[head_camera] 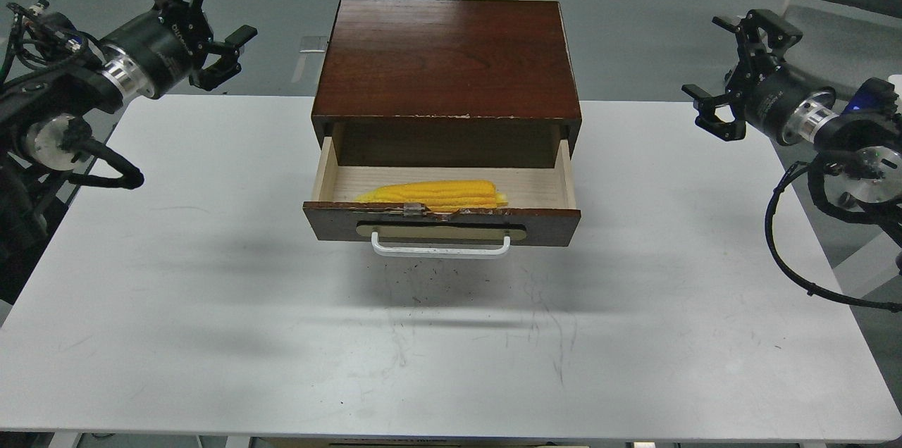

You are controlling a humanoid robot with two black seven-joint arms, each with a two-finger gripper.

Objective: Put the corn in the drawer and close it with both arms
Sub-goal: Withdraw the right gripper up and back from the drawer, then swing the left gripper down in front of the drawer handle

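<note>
Fingers spread and empty on the left gripper point(211, 8) and right gripper point(726, 71), either side of the drawer point(442, 222), whose corn point(433, 194) lies inside; only closing remains.

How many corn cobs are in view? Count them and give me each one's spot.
1. The corn cob lies on its side inside the open drawer, along the front panel, pointed end toward the left. The drawer front hides its lower edge, so anything tucked right behind the panel would not show.
</note>
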